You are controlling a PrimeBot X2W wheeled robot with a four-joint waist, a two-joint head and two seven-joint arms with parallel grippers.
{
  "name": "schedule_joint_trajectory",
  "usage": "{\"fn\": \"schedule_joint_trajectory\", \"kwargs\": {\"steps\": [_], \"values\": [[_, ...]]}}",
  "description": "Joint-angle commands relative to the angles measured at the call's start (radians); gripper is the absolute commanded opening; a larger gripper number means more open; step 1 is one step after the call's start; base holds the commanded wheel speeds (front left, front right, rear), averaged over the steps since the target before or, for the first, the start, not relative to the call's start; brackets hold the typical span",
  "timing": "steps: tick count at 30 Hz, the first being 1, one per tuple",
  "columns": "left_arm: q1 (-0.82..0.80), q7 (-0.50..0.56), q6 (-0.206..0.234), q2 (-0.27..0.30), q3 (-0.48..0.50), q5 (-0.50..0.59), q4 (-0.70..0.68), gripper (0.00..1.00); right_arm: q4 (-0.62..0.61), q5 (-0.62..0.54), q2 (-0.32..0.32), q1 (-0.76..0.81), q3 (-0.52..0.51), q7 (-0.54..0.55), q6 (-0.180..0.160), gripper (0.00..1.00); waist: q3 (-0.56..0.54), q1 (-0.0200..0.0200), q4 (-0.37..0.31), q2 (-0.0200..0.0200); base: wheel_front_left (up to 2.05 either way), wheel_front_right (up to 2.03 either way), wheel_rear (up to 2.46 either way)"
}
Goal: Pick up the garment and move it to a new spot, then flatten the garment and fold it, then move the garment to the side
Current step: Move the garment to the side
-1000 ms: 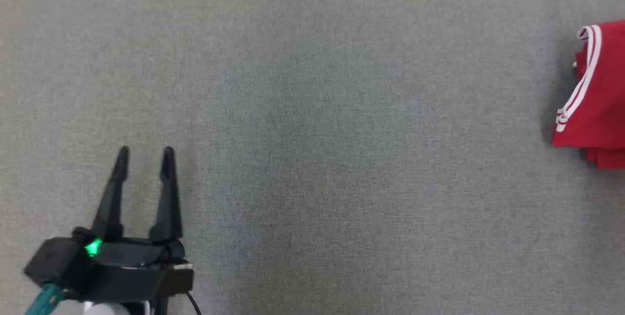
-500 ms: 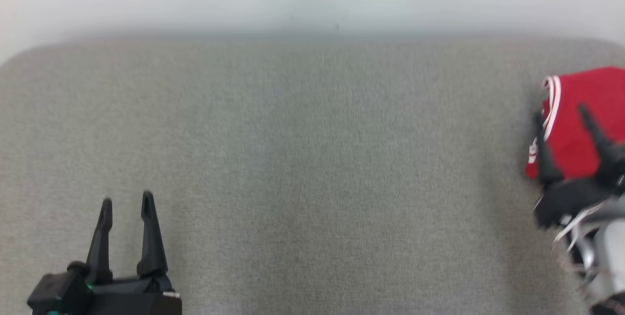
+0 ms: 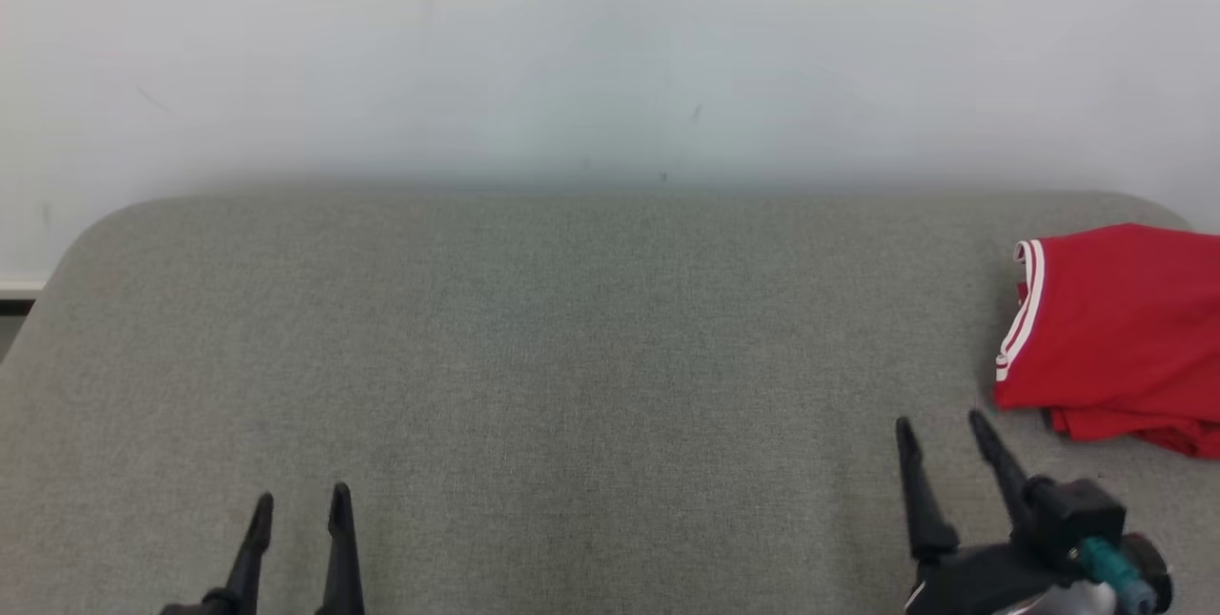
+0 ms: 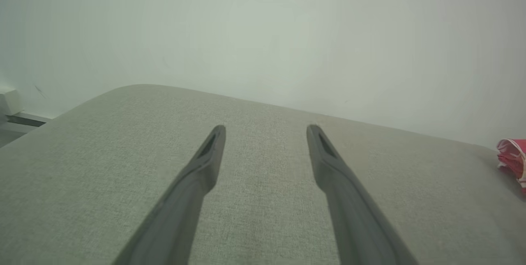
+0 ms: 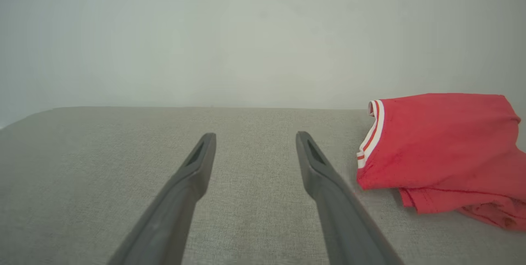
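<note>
One grey padded surface (image 3: 534, 358) backed by pale wall (image 3: 572, 43); red garment (image 3: 1115, 329) laid folded at far right; right gripper (image 3: 939, 420) held apart, empty, just near of garment; left gripper (image 3: 302, 494) held apart, empty, at near left

The light is soft, even and rather bright, without glare, giving only a faint shadow under the red garment (image 3: 1115, 329) on the grey tabletop (image 3: 572, 358), while both wrist views look pale and hazy, perhaps from a fogged lens, and the right end effector (image 5: 254, 134) is slightly out of focus.
</note>
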Motion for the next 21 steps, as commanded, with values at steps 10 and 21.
{"fn": "schedule_joint_trajectory", "kwargs": {"steps": [10, 21], "values": [[-0.011, -0.003, -0.006, 0.031, -0.036, 0.005, 0.170, 1.00, 0.022, -0.016, 0.026, 0.063, -0.005, 0.137, 0.000, 1.00, -0.042, 0.0003, -0.021, 0.0002, 0.00, 0.00, 0.00], [-0.020, -0.003, 0.001, 0.042, -0.007, 0.028, 0.159, 1.00, 0.005, 0.006, 0.026, 0.085, -0.020, 0.191, 0.000, 1.00, -0.045, 0.0003, -0.027, 0.0002, 0.00, 0.00, 0.00]]}}
